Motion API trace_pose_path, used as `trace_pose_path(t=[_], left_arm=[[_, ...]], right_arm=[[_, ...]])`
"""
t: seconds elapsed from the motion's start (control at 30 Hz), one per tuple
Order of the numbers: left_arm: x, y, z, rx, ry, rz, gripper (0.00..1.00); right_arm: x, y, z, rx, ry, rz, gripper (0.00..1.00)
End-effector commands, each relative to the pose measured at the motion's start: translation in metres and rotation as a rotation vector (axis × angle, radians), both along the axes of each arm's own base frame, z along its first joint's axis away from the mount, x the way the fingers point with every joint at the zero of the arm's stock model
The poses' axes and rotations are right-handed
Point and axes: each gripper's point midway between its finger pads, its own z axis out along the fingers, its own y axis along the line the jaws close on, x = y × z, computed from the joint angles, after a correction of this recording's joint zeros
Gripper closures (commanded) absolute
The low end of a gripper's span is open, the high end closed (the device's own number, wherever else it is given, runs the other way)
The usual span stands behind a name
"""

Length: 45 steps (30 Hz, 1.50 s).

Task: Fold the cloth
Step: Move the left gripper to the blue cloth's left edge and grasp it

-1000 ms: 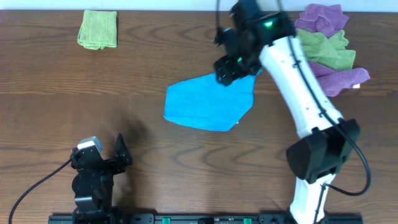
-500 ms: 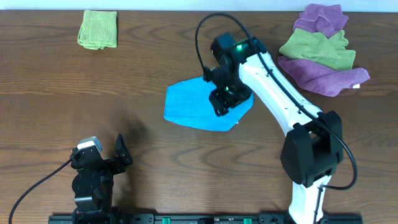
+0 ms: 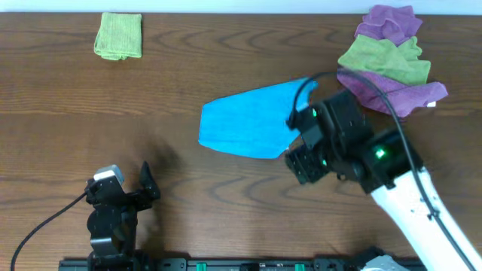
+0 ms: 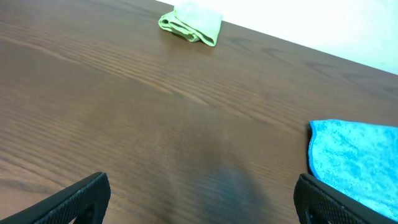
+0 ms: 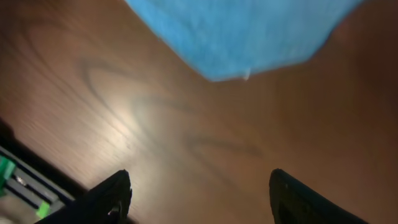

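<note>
Blue cloth lies flat, one layer, mid-tabletop. No fold in it yet, by the look of it. R-arm fingers hang just off the cloth's 4 o'clock corner, spread wide, nothing between them. The wrist cam is blurred but shows that corner at 12 o'clock of its view, w/ bare wood under the gap. My read: they sit off the edge so a corner can be approached low from outside, not stabbed from above.

L-arm fingers are down at 7 o'clock of the tabletop, also apart & empty, well apart from the cloth. Its edge shows at 4 o'clock of their cam. Looks like standby, out of the R arm's way.

Folded green cloth at 11 o'clock is a tidy square, prob. a finished one set aside. Purple/green heap at 1 o'clock is crumpled, likely waiting stock, off to the side of the work zone.

Writing: none legible. Tiny pale fleck at the blue corner in the R wrist cam, maybe a care tag, too blurred to read. Green LED on the R arm, no text.
</note>
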Motion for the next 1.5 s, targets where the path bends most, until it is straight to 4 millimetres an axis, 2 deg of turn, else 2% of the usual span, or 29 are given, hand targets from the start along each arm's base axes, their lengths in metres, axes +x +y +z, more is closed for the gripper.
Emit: trace_pose_path(t=[0.0, 0.17, 0.33, 0.37, 0.5, 0.57, 0.7, 0.83, 0.93, 1.07, 1.17, 1.23, 1.27, 1.47], left_arm=[[-0.001, 0.001, -0.009, 0.019, 0.021, -0.001, 0.04], [-0.001, 0.001, -0.009, 0.019, 0.021, 0.000, 0.05], [0.000, 0.000, -0.009, 0.013, 0.019, -0.004, 0.05], [0.001, -0.008, -0.009, -0.046, 0.013, -0.033, 0.05], [-0.004, -0.065, -0.005, -0.571, 0.039, -0.186, 0.05], [-0.006, -0.071, -0.005, -0.661, 0.056, -0.189, 0.05], [-0.003, -0.067, -0.003, -0.659, 0.038, -0.165, 0.05], [-0.003, -0.068, -0.002, -0.668, 0.037, -0.168, 0.05], [-0.005, -0.082, 0.007, -0.604, 0.018, -0.292, 0.05], [-0.005, -0.103, 0.027, -0.616, -0.024, -0.442, 0.04], [-0.002, -0.110, 0.028, -0.605, -0.015, -0.477, 0.04], [0.003, -0.119, 0.024, -0.570, 0.009, -0.510, 0.04], [0.005, -0.121, 0.021, -0.564, 0.022, -0.509, 0.04], [0.018, -0.137, -0.015, -0.440, 0.183, -0.500, 0.04]], right_arm=[[-0.023, -0.004, -0.040, 0.002, 0.122, -0.069, 0.30], [-0.026, -0.001, -0.069, 0.020, 0.142, -0.079, 0.30], [-0.015, 0.004, -0.070, 0.044, 0.092, -0.077, 0.30], [-0.012, 0.005, -0.069, 0.050, 0.078, -0.073, 0.29], [-0.002, 0.011, -0.065, 0.075, 0.035, -0.072, 0.23], [0.003, 0.013, -0.063, 0.088, 0.016, -0.071, 0.21], [0.009, 0.019, -0.059, 0.115, -0.012, -0.066, 0.28], [0.010, 0.018, -0.059, 0.109, -0.017, -0.069, 0.27], [0.017, 0.011, -0.059, 0.073, -0.049, -0.091, 0.28], [0.031, 0.003, -0.055, 0.081, -0.090, -0.133, 0.28], [0.049, -0.008, -0.050, 0.108, -0.130, -0.192, 0.28], [0.060, -0.020, -0.045, 0.161, -0.134, -0.246, 0.22], [0.063, -0.025, -0.044, 0.176, -0.132, -0.263, 0.21], [0.072, -0.051, -0.042, 0.211, -0.132, -0.313, 0.27]])
